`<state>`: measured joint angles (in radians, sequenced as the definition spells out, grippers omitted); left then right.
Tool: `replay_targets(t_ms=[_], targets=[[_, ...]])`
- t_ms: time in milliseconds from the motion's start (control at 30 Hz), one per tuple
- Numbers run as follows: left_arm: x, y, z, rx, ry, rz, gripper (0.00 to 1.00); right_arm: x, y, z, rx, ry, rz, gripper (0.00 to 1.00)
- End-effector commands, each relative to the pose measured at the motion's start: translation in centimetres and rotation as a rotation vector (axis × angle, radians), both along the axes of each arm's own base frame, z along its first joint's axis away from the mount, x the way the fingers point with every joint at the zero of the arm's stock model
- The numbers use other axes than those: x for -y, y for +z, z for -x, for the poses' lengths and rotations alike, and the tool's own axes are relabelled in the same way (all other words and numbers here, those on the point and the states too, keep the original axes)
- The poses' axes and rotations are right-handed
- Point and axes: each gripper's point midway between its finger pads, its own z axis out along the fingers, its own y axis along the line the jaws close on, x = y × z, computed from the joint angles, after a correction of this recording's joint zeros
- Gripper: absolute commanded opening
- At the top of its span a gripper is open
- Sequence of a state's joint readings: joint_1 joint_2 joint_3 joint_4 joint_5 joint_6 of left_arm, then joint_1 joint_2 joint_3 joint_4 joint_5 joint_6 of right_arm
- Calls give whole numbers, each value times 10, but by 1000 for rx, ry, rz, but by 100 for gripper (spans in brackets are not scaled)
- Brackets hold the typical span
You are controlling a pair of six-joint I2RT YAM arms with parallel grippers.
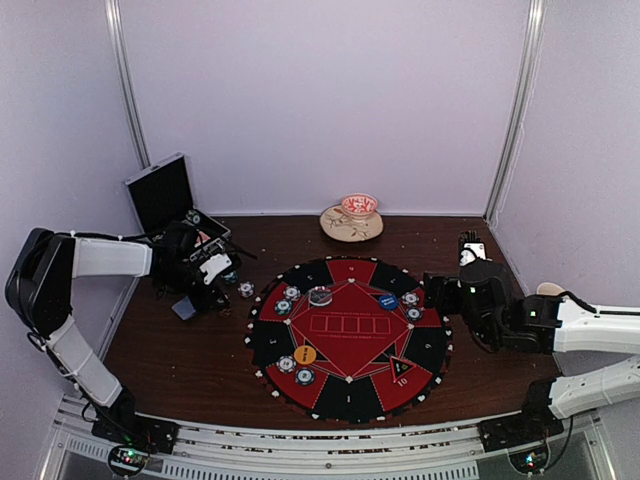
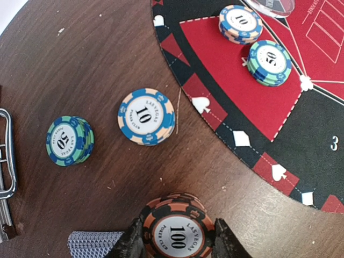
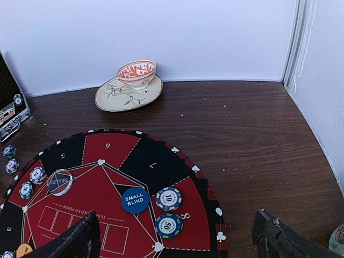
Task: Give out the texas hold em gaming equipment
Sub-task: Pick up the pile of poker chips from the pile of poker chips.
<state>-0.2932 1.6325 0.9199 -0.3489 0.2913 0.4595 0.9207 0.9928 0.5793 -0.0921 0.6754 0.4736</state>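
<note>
My left gripper (image 2: 177, 239) is shut on a stack of orange-and-black 100 chips (image 2: 176, 223) on the wood left of the mat; in the top view it is at the table's left (image 1: 205, 275). A 10 chip stack (image 2: 146, 116) and a 50 chip stack (image 2: 69, 141) lie on the table beyond it. Grey-blue-backed cards (image 2: 94, 244) lie beside the left finger. Chip stacks (image 2: 240, 23) (image 2: 270, 63) sit on the mat. My right gripper (image 3: 177, 244) is wide open and empty over the mat's right side, near a 10 chip (image 3: 168, 198), a 50 chip (image 3: 169, 225) and the blue small-blind disc (image 3: 135, 200).
The round red-and-black mat (image 1: 348, 400) fills the table's middle, with an orange disc (image 1: 305, 354), a clear dealer disc (image 1: 320, 295) and more chips (image 1: 295, 370). The open black case (image 1: 165, 195) stands back left. A plate with a bowl (image 1: 352, 222) stands at the back wall.
</note>
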Motion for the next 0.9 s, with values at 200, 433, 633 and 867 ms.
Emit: replay_targets(t_ms=[200, 433, 633, 867], targets=[[8, 43, -5, 80, -31, 74, 27, -4, 10, -1, 21, 6, -15, 99], [15, 56, -4, 91, -58, 117, 27, -4, 9, -2, 18, 3, -9, 99], [30, 66, -2, 90, -94, 140, 26, -4, 7, -3, 16, 3, -6, 99], [65, 75, 2, 89, -165, 112, 26, -5, 5, -4, 13, -1, 2, 100]])
